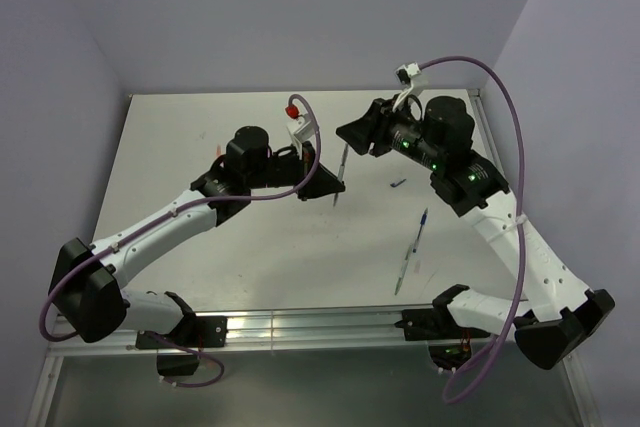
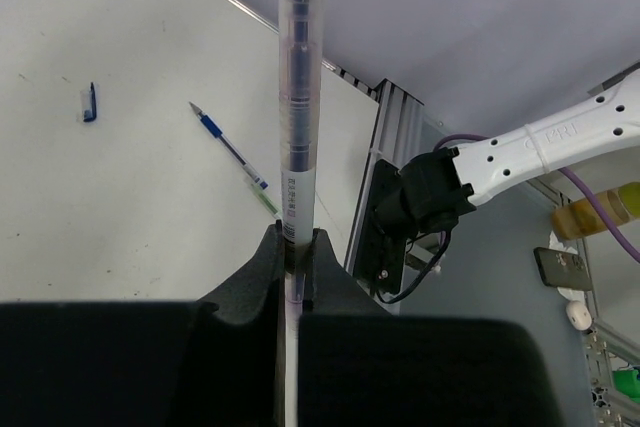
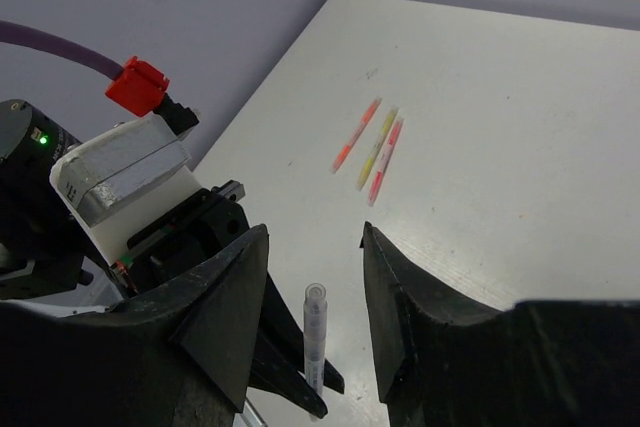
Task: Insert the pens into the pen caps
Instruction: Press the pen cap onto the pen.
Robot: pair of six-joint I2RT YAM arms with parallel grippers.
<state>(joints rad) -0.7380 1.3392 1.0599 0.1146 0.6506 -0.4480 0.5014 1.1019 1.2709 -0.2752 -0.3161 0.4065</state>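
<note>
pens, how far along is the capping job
Looks done: the clear-barrelled pen clamped in the left gripper shows a clear cap over its tip. In hand: that same pen; the right gripper stands open around its top, empty. Left: the blue pen lies bare-tipped, apart from the dark blue cap, with the green-clear pen near it. The three coloured pens lie far off; whether they are capped cannot be told.

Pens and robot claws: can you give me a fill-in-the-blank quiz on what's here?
The left gripper is shut on a clear pen held ___.
The right gripper has its jaws ___.
The loose cap is dark ___.
Beyond the right gripper, ___ coloured pens lie side by side.
Missing: upright; open; blue; three.
</note>
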